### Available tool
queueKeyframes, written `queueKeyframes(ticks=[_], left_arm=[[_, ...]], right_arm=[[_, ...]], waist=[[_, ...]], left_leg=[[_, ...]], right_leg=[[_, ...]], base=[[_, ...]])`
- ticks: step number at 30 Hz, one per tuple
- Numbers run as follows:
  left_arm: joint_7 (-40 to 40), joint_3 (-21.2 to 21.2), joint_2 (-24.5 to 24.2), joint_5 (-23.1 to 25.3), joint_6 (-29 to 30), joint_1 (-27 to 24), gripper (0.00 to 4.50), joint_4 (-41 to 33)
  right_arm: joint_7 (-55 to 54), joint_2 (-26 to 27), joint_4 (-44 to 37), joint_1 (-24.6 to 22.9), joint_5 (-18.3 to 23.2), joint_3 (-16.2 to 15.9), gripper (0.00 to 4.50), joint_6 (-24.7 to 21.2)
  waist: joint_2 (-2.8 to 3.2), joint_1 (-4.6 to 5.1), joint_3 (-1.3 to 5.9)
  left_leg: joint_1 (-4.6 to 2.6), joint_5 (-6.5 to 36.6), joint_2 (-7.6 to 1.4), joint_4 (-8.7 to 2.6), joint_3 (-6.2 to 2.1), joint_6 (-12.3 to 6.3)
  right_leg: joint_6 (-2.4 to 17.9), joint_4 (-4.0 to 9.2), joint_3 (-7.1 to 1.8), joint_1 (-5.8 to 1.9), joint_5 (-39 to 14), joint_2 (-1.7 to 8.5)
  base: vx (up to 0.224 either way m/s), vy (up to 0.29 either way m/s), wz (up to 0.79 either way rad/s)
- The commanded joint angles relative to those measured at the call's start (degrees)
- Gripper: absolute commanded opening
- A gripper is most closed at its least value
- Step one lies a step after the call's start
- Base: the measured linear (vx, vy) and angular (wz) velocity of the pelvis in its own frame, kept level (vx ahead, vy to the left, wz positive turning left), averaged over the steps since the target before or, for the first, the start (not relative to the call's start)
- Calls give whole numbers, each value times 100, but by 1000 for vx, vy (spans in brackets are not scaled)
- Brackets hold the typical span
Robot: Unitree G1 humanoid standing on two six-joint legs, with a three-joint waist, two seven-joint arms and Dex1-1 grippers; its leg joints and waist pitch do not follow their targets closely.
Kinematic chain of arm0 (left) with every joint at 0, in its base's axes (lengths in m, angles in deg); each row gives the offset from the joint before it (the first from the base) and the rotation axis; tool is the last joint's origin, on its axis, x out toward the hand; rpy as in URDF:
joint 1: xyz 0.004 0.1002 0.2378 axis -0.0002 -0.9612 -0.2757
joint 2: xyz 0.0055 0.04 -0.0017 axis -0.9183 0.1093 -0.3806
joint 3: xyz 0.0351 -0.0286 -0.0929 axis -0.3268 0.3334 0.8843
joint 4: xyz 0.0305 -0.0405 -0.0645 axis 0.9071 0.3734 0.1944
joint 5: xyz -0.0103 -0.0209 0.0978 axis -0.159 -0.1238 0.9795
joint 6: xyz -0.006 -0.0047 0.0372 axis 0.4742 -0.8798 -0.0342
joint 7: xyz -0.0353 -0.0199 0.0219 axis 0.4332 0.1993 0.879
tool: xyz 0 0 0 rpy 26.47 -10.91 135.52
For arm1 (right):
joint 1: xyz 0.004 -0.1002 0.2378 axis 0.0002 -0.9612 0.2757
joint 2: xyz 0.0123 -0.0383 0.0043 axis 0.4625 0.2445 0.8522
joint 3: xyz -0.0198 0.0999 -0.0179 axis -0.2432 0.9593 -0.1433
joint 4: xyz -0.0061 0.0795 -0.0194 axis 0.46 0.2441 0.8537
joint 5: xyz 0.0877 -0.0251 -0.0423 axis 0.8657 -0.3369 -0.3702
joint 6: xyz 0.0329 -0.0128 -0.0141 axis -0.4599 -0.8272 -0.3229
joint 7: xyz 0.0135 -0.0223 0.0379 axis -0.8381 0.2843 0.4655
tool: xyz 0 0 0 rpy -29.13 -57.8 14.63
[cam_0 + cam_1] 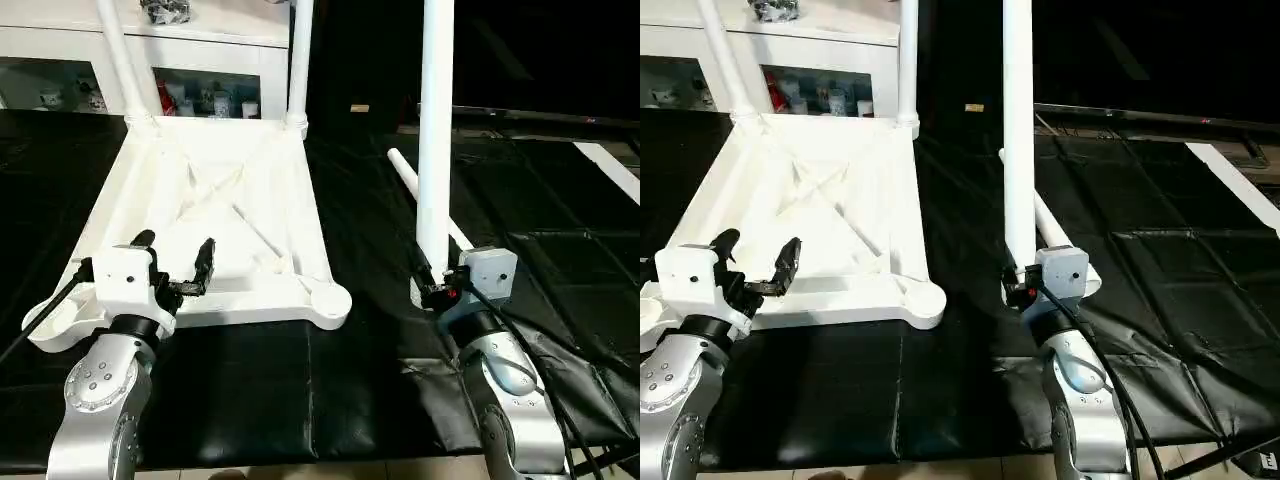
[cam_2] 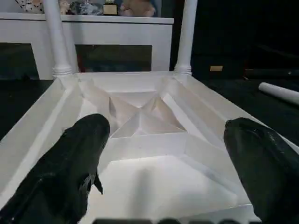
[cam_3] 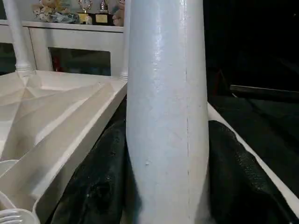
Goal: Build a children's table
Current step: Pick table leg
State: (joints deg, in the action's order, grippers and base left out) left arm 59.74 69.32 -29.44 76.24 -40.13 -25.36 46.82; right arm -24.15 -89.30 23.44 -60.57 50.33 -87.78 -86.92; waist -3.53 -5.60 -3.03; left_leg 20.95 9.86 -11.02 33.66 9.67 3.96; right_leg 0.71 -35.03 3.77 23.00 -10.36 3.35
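The right gripper [image 1: 437,285] is squeezing a white table leg [image 1: 435,140] standing straight up. The empty corner socket [image 1: 327,297] is sitting just to its left. The left gripper [image 1: 176,262] is hanging wide open over the upside-down tabletop [image 1: 215,200].

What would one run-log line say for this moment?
tabletop: upside down, two far legs fitted | right gripper: holds third leg upright | left gripper: open over tabletop

White glass-door cabinet [image 1: 200,60] behind black mat [image 1: 250,380].
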Motion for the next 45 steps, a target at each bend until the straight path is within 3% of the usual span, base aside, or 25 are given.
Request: queueKeyframes(ticks=[1, 39, 40, 41, 42, 43, 44, 45], left_arm=[[0, 18, -26, -6, -33, -41, 450, -29], [0, 18, -26, -6, -33, -41, 450, -29], [590, -401, -50, 576, 1903, 79, 450, -531], [624, -426, -51, 610, 2016, 86, 450, -560], [624, -426, -51, 610, 2016, 86, 450, -560], [624, -426, -51, 610, 2016, 86, 450, -560], [624, -426, -51, 610, 2016, 86, 450, -560], [624, -426, -51, 610, 2016, 86, 450, -560]], right_arm=[[9, -42, 32, 58, 30, 37, 193, -19], [9, -42, 32, 58, 30, 37, 193, -19], [550, -959, 75, 419, 267, 207, 193, -1525], [582, -1012, 77, 440, 280, 217, 193, -1613], [582, -1012, 77, 440, 280, 217, 193, -1613], [582, -1012, 77, 440, 280, 217, 193, -1613], [582, -1012, 77, 440, 280, 217, 193, -1613], [582, -1012, 77, 440, 280, 217, 193, -1613]], waist=[[89, -23, 305], [94, -42, 302], [93, -41, 302], [-456, -13, 328], [-276, -63, 183], [-239, -62, 224], [-273, -48, 254], [-273, -57, 258]], left_leg=[[-76, 2012, -195, -445, -94, 81], [-91, 2068, -198, -447, -97, 96], [-89, 2068, -197, -449, -97, 96], [-21, 1339, -189, -367, -125, -31], [-177, 1748, -173, -353, -2, -54], [-191, 1869, -177, -322, -15, 0], [-85, 1810, -190, -371, -50, 95], [-87, 1846, -210, -395, -79, 156]], right_leg=[[325, 497, -295, -195, -1918, 403], [322, 501, -295, -187, -1950, 403], [320, 500, -293, -189, -1949, 400], [212, 294, -234, -363, -1847, 386], [113, 545, -321, -44, -2584, 401], [86, 532, -320, -53, -2763, 436], [12, 559, -288, -138, -2775, 440], [-24, 564, -261, -145, -2732, 433]], base=[[0, 0, 0], [0, 0, 0], [0, 0, 0], [0, 0, 0], [0, 0, 0], [0, 0, 0], [0, 0, 0], [0, 0, 0]])
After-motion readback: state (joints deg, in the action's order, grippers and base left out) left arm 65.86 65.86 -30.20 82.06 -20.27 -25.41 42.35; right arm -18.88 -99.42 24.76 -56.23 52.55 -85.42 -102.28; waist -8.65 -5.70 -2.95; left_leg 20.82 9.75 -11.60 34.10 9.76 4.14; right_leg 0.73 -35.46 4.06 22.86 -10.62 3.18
